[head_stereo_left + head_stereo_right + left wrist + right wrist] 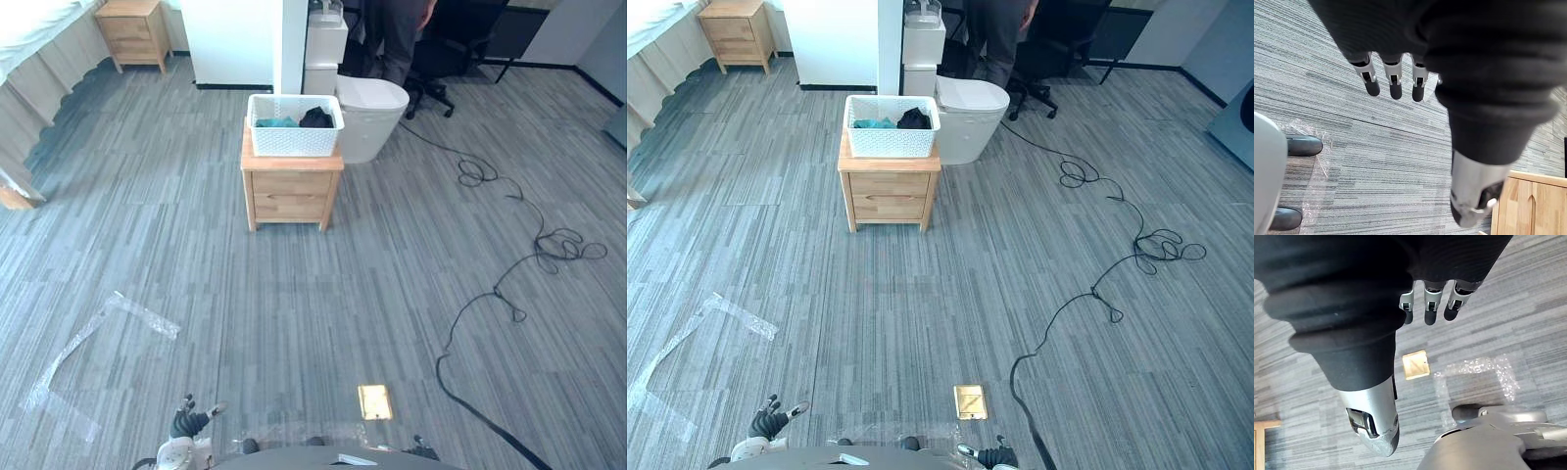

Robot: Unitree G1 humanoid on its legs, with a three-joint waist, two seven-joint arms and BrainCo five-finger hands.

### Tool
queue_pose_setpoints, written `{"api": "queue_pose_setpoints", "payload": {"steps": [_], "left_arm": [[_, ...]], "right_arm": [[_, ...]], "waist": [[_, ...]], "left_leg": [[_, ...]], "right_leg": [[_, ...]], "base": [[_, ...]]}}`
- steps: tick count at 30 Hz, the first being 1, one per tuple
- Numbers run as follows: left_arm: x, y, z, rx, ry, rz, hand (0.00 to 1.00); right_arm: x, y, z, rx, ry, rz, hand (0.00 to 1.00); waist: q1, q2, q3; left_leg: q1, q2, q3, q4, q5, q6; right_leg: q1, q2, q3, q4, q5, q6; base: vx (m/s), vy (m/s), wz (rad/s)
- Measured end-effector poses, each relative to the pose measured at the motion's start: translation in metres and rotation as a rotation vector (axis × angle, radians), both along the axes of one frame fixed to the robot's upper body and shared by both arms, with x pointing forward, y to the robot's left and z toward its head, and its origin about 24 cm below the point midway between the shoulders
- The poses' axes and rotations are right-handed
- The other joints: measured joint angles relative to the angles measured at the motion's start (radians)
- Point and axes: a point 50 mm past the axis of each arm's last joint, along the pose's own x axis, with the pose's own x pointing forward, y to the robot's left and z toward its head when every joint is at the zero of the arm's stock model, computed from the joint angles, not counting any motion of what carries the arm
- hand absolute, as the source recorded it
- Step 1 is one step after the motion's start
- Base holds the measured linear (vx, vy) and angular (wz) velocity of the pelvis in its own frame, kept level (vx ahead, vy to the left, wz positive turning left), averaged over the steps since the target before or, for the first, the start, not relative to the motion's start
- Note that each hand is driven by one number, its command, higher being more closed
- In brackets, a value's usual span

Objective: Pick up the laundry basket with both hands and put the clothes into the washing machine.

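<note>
While left hand (1393,81) and right hand (1432,308) hang released, empty, we should square up close to the bench (291,194) before taking the laundry basket (294,137) by both ends.

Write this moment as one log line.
basket: on cabinet, clothes inside | left hand: open, empty | right hand: open, empty

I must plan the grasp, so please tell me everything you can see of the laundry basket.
The laundry basket is white, rectangular and plastic-looking, with latticed walls and a smooth rim. It stands upright on a small wooden cabinet, covering most of its top. Inside lie a teal cloth and a dark cloth. A white toilet stands close by on its right.
</note>
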Motion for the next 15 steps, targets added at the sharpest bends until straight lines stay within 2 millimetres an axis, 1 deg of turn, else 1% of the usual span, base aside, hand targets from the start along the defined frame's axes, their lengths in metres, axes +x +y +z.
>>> {"api": "queue_pose_setpoints", "payload": {"steps": [9,15], "left_arm": [[-0.0015,-0.0007,-0.0006,-0.009,0.003,0.006,0.00],[-0.0055,-0.0019,-0.0019,-0.020,0.013,0.017,0.00]], "right_arm": [[-0.0008,-0.0006,0.0000,0.002,0.000,-0.006,0.00],[-0.0018,-0.0017,0.0001,-0.003,0.006,0.014,0.00]], "waist": [[0.006,0.005,-0.003],[0.005,0.015,-0.015]], "left_leg": [[0.013,0.000,0.029,0.001,0.000,0.000],[0.014,0.000,0.033,0.000,0.000,0.001]], "right_leg": [[0.010,0.001,0.021,-0.007,0.011,0.001],[0.014,0.002,0.023,-0.019,0.022,0.000]], "base": [[-0.02,0.003,-0.06],[-0.04,-0.002,-0.02]]}}
